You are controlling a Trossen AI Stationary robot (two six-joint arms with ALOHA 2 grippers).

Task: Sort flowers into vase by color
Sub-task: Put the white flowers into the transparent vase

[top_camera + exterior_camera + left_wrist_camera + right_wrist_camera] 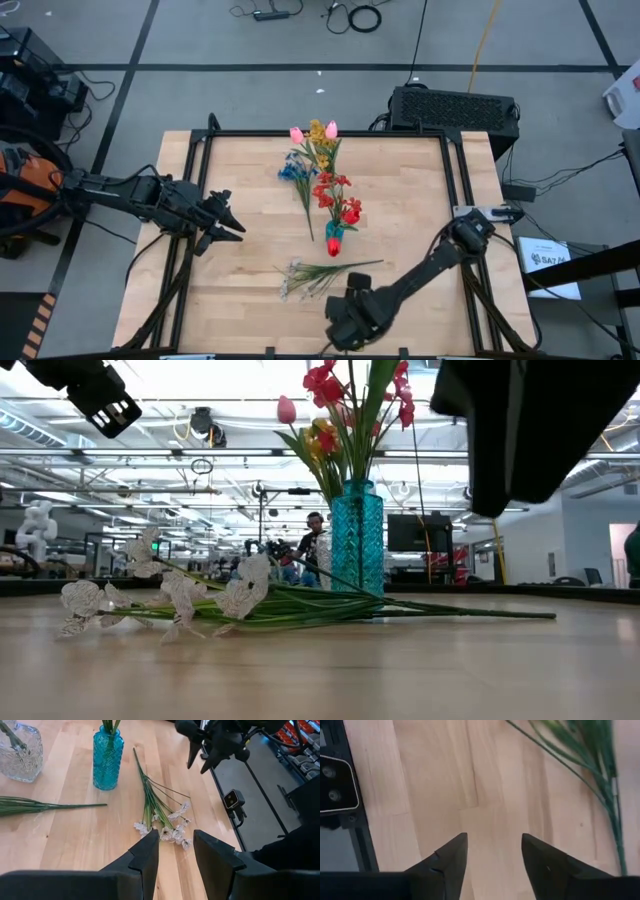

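Your right end effector (345,322), fingers apart and empty, hovers just beside the white spray (305,277) lying unsorted on the worktop (400,210).

A light wooden table (400,230) with a black frame along its edges stands on a grey floor (200,40) crossed by dark lines. Black cables (350,15) lie coiled on the floor beyond the table's far edge, and a black perforated box (455,108) sits at its far right corner. In the low view, a large hall opens behind the table, with bright ceiling lights (200,380), overhead beams and a dark monitor (412,532).
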